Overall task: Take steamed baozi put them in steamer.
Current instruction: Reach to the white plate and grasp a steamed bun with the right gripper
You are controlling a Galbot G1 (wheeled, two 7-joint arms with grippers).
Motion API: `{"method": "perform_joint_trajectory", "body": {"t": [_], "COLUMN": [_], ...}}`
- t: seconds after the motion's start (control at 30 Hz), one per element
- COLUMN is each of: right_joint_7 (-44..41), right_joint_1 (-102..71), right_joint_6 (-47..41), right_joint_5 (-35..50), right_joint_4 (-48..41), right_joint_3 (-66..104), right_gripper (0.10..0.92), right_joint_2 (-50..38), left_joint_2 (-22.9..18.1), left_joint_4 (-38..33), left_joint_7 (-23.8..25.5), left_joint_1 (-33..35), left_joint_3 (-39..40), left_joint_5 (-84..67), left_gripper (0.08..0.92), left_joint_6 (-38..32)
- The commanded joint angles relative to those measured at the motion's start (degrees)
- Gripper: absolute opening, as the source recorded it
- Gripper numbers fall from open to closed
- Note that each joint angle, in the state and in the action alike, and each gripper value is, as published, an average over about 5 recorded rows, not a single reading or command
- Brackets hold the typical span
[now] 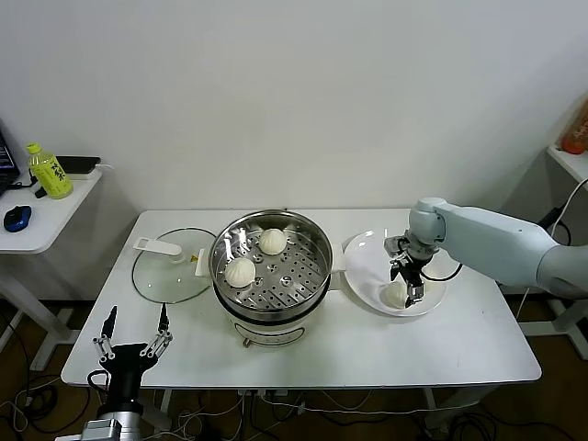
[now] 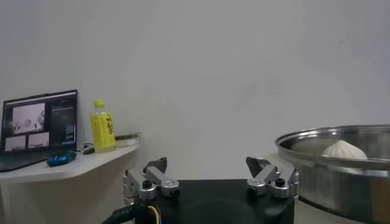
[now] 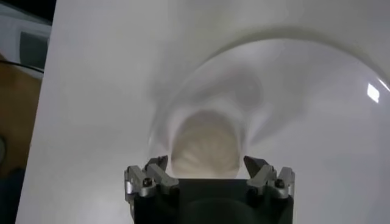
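Note:
The steel steamer (image 1: 312, 276) stands mid-table with two white baozi on its perforated tray, one at the back (image 1: 272, 241) and one at the left (image 1: 240, 271). Right of it, a white plate (image 1: 367, 262) holds another baozi (image 1: 394, 295). My right gripper (image 1: 411, 283) hangs just over that bun, pointing down. In the right wrist view the bun (image 3: 204, 145) lies between the open fingers of the right gripper (image 3: 206, 163), on the plate (image 3: 317, 122). My left gripper (image 1: 134, 329) is parked open over the table's front-left corner. From the left gripper (image 2: 207, 167), the steamer (image 2: 341, 173) and one bun (image 2: 343, 150) show.
A round glass lid (image 1: 173, 264) lies flat left of the steamer. A side table (image 1: 55, 216) at far left carries a yellow bottle (image 1: 48, 171) and a blue mouse (image 1: 16, 218). The white table (image 1: 441, 349) has bare surface in front of the plate.

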Motion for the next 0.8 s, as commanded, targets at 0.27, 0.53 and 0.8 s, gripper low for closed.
{"method": "perform_joint_trajectory", "body": {"t": [0.27,0.53,0.8], "right_joint_7": [-0.4,-0.5,-0.6], "right_joint_1": [-1.8,-2.1,-2.1], "right_joint_6": [0.1,0.2,0.2], "right_joint_5": [-1.2,-1.3,-1.3], "right_joint_4": [-1.6,-1.5,-1.5], "right_joint_3": [2.1,2.6,3.1], "right_gripper": [0.820,0.772,0.720], "right_joint_2": [0.9,0.6,0.5], "left_joint_2": [-0.1,-0.1,-0.1], "left_joint_4": [0.1,0.2,0.1], "left_joint_7": [0.0,0.0,-0.1], "left_joint_1": [-0.2,-0.3,-0.3], "left_joint_3": [0.1,0.2,0.1], "left_joint_5": [0.2,0.2,0.3], "left_gripper": [0.823,0.823,0.823], "left_joint_6": [0.1,0.1,0.1]}}
